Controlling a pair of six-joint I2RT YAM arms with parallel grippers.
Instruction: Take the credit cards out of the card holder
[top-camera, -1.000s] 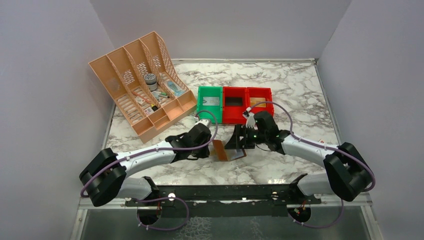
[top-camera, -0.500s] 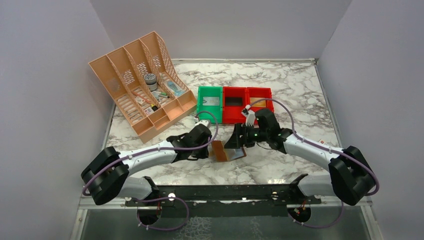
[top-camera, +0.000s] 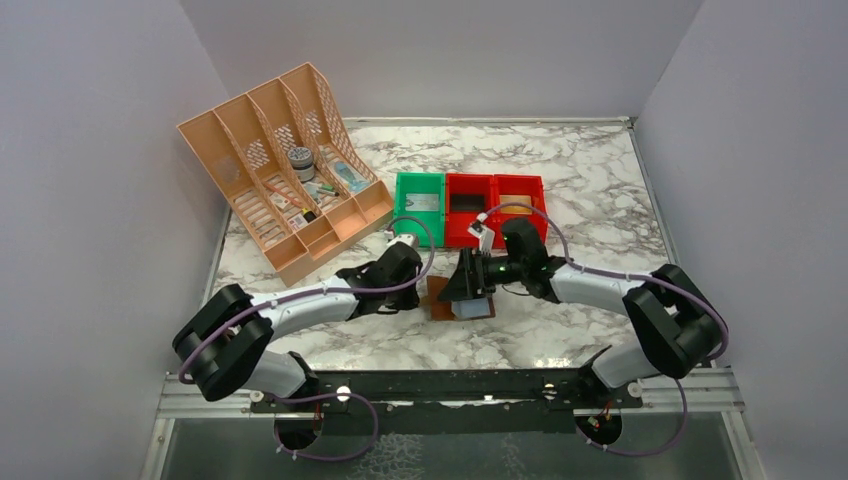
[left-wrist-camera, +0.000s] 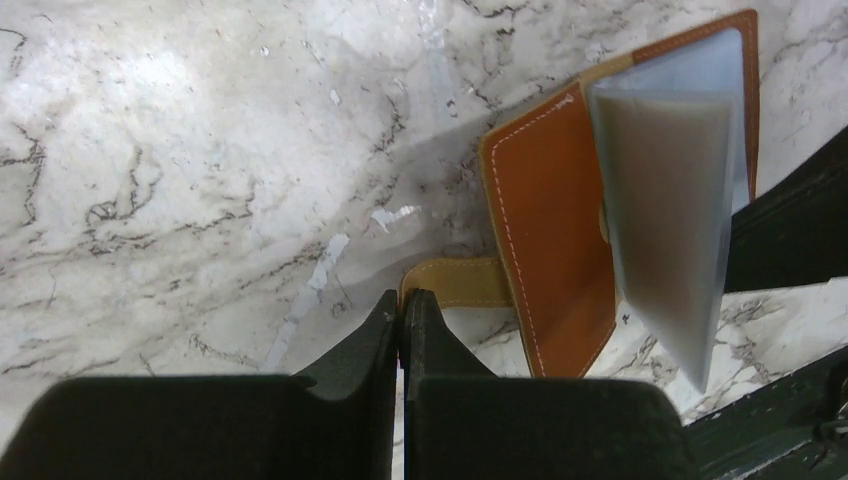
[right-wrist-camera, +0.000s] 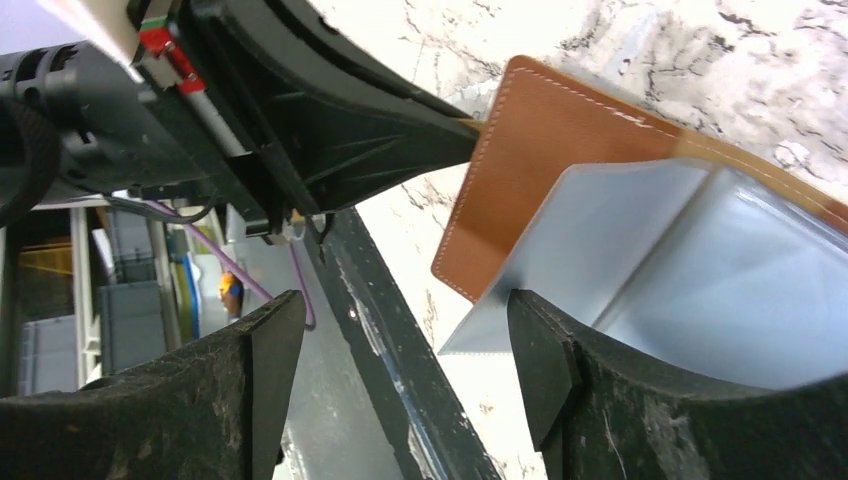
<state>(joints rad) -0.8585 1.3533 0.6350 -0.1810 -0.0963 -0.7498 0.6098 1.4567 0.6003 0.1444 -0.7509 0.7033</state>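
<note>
I have the left arm (top-camera: 300, 300) stretched low toward centre, left gripper (left-wrist-camera: 403, 300) pinched shut on the holder (left-wrist-camera: 545, 250) by its tab. The right arm (top-camera: 590, 285) reaches in opposite, right gripper (right-wrist-camera: 400, 310) angled down, jaws spread wide.

right gripper (top-camera: 466, 285) now further left over card holder (top-camera: 438, 300), right elbow (top-camera: 675, 325) swings inward, holder opens wider, pale grey-blue sleeves (top-camera: 477, 307) now showing, left arm (top-camera: 300, 300) edges forward

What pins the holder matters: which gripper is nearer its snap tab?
Left. The left gripper is shut on the snap tab; the right gripper stands open at the sleeves.
</note>
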